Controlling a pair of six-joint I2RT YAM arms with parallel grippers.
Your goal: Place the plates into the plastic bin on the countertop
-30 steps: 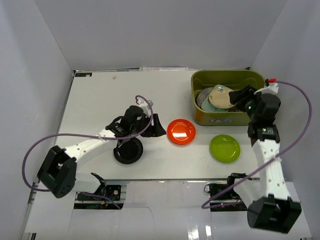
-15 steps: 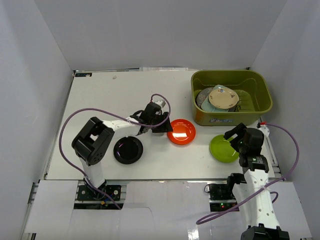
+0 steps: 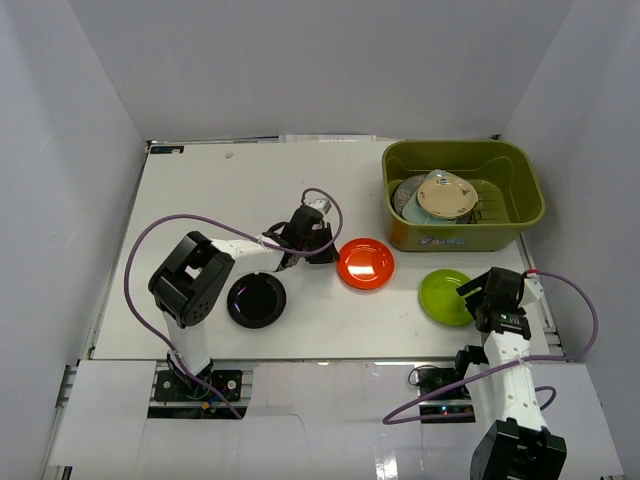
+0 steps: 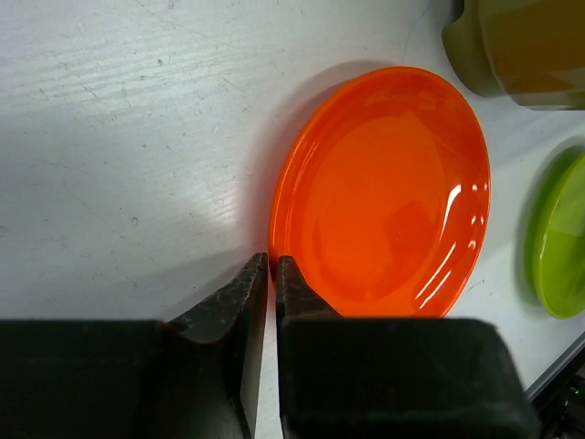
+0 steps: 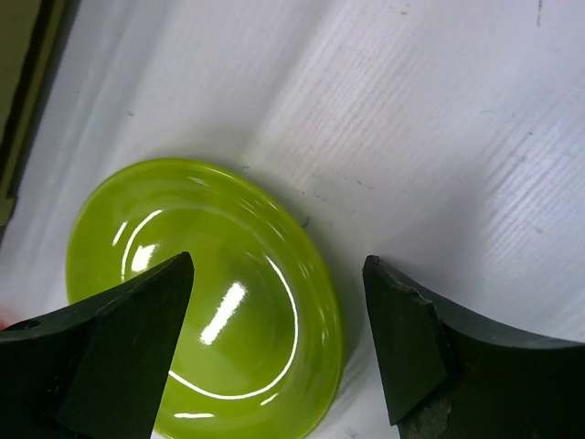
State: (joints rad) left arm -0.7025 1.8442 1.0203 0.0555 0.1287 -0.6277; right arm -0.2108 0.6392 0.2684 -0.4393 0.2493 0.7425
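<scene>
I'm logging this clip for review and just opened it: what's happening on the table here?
Plates are being cleared into the olive-green plastic bin, which already holds several dishes. The left gripper has its jaws nearly closed on the rim of the orange plate, which lies flat on the white table. The right gripper hangs open over the edge of the lime green plate, not gripping it. A glossy black plate also sits on the table, untouched.
</scene>
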